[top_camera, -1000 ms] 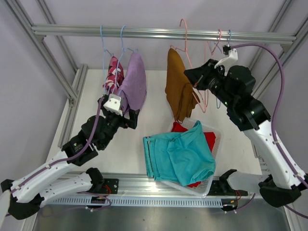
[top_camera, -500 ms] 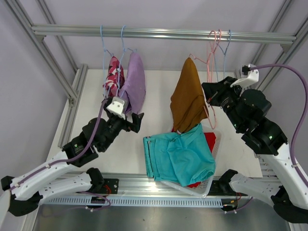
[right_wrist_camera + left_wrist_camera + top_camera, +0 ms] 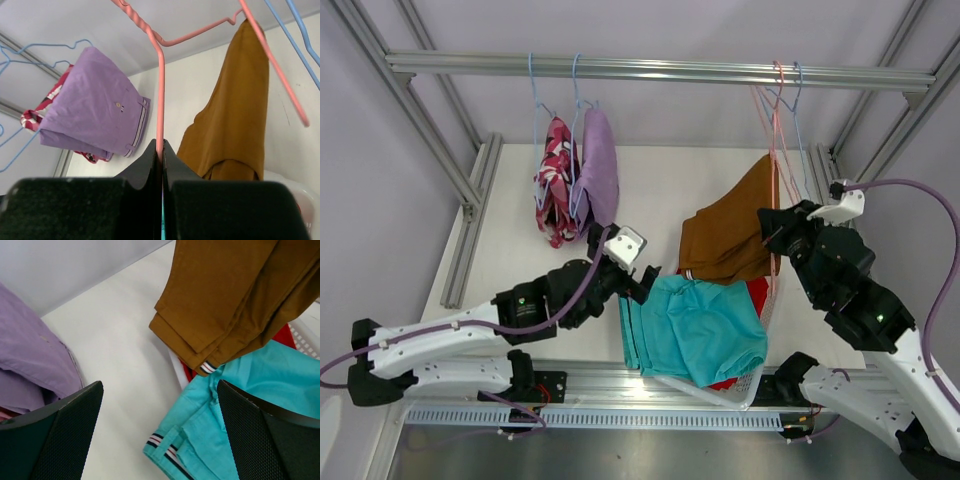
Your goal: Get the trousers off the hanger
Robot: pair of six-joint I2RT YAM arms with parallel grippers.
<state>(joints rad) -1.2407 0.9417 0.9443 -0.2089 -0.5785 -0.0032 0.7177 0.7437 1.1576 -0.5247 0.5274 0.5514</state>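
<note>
while the left hand [image 3: 159, 390] gapes, the right hand [image 3: 161, 149] clamps the pink hanger [image 3: 160, 90] bearing rust-brown trousers [image 3: 235, 115].

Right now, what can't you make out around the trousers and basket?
Red trousers, top view: mostly buried under the teal trousers; only slivers show.
Basket, top view: largely covered by those trousers.
Camouflage trousers, right wrist view: mostly behind the lilac trousers.
Rust-brown trousers, left wrist view: upper part cut off by the top edge.
</note>
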